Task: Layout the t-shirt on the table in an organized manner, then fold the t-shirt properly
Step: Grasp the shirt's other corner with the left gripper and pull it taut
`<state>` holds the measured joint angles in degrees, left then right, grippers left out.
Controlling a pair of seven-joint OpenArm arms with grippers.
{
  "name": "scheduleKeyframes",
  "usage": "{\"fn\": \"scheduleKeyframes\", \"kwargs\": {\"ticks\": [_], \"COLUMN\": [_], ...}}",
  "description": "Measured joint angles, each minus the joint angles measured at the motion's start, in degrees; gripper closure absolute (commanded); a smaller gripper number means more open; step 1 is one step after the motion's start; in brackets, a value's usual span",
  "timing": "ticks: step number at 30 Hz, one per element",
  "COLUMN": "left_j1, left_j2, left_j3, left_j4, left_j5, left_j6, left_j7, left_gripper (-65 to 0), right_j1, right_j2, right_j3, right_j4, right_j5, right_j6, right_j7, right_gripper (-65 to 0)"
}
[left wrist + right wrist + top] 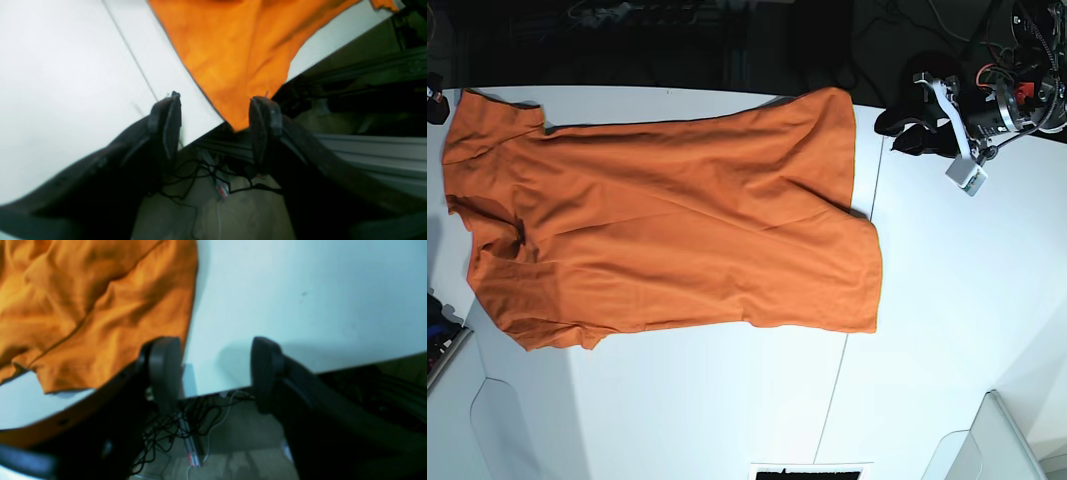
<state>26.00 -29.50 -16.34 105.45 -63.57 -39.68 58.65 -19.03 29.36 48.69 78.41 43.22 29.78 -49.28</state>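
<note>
Both jaws parted, empty: left gripper beside t-shirt corner overhanging table edge; right gripper alongside. Risk, probably: overhang sliding off, views blurred.

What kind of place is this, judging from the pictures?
Probably a robotics lab: a large white table with one orange t-shirt spread on it, loose cables on the floor below, and aluminium framing beside it.

The t-shirt is plain bright orange with no print, its folds shading to darker rust-orange. The desk is smooth white, crossed by a thin dark seam line; in the right wrist view it looks faintly bluish. Both grippers' fingers are matte black. Tangled black cables lie over a grey floor.
</note>
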Motion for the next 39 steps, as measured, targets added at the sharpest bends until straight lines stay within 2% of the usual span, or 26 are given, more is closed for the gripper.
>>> {"fn": "scheduleKeyframes", "kwargs": {"ticks": [7, 12, 14, 19, 23, 31, 35, 39], "left_j1": [0.07, 2.36, 2.60, 2.60, 2.73, 2.71, 2.69, 2.69], "left_j2": [4.04, 6.01, 6.75, 6.80, 6.97, 7.58, 7.61, 8.72], "left_j3": [0.61, 1.38, 1.38, 1.38, 1.38, 2.23, 4.63, 6.03], "left_j4": [-0.20, -0.24, -0.26, -0.66, -2.19, -2.84, -2.84, -2.82], "left_j5": [2.69, 7.48, 7.45, 7.37, 7.43, 9.20, 14.01, 14.69], "left_j6": [0.00, 0.02, 0.04, 0.02, 0.04, 0.04, -0.02, -0.04], "left_j7": [-0.09, -2.99, -2.99, -3.26, -3.21, -5.16, -8.90, -9.38], "left_gripper": [-34.8, -34.9, -34.9, -34.9, -43.0, -43.0, -43.0, -42.9], "right_j1": [0.92, 1.27, 1.57, 2.23, 2.23, 2.36, 2.38, 2.38], "right_j2": [-0.02, 0.13, 0.13, 0.13, 0.11, -1.01, -2.08, -2.10], "right_j3": [-4.42, -7.34, -7.76, -7.82, -7.82, -7.82, -7.78, -7.78], "right_j4": [0.00, 0.13, 0.13, 0.11, 0.11, 0.13, 0.33, 0.33], "right_j5": [-0.15, 0.46, 0.90, 2.25, 2.54, 3.08, 3.54, 3.56], "right_j6": [0.00, 0.02, 0.09, 1.11, 1.11, 1.11, 1.33, 1.36], "right_j7": [-0.22, 0.63, 0.59, -1.14, -1.14, -1.07, -0.70, -0.70], "right_gripper": [-33.5, -33.5, -33.5, -33.4, -33.4, -33.4, -33.4, -33.4]}}
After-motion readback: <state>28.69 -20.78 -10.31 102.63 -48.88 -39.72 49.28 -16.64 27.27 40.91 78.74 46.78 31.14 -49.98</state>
